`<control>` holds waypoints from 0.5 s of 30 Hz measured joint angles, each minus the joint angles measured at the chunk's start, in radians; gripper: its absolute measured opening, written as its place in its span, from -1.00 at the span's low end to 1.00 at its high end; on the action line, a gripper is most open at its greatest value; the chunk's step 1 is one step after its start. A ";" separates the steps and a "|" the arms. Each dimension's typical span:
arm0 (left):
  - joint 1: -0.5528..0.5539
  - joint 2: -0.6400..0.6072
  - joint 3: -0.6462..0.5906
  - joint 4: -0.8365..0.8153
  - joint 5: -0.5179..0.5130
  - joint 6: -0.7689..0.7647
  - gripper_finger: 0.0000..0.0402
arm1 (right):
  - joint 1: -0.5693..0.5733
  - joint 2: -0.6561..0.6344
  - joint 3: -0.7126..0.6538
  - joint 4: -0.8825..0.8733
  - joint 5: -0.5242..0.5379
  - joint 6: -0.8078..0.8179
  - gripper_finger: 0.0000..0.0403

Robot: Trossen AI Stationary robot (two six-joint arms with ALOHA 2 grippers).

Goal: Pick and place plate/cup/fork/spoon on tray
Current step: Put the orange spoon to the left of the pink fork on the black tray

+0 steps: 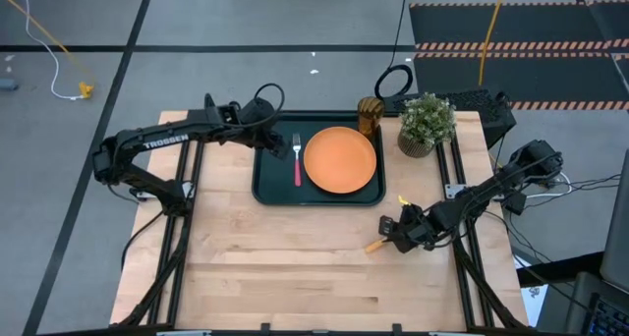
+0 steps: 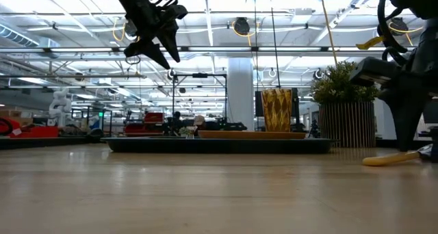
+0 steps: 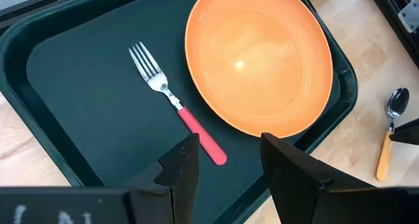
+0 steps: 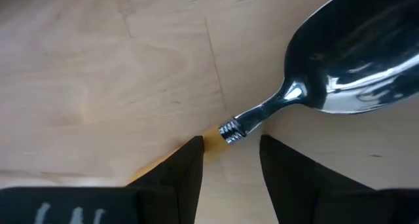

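The dark green tray point(image 1: 265, 184) lies at the table's far middle. The orange plate point(image 1: 340, 159) and the red-handled fork point(image 1: 297, 159) lie flat in it. The amber cup point(image 1: 370, 115) stands at the tray's far right corner; whether inside the rim, I cannot tell. The spoon point(image 1: 377, 244) lies flat on the table near the tray's right front corner. My left gripper point(image 3: 229, 145) is open and empty above the tray's left part, near the fork's handle point(image 3: 203, 137). My right gripper point(image 4: 230, 145) is open and low, with a finger on each side of the spoon's orange handle point(image 4: 213, 142) just behind the neck.
A potted green plant point(image 1: 428, 125) stands on the table to the right of the tray and cup. Bare wood lies across the near half of the table point(image 1: 295, 277). Black frame rails point(image 1: 177, 238) run along the table's left and right sides.
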State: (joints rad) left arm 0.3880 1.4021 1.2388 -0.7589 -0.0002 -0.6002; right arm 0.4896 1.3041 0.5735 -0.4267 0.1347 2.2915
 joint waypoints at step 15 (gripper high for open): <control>-0.042 0.000 0.000 0.000 0.000 -0.008 -0.19 | -0.080 -0.003 0.000 0.040 -0.008 0.015 -0.29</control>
State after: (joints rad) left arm 0.3460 1.4021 1.2388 -0.7586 -0.0006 -0.6086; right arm 0.4096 1.3016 0.5732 -0.3863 0.1271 2.3066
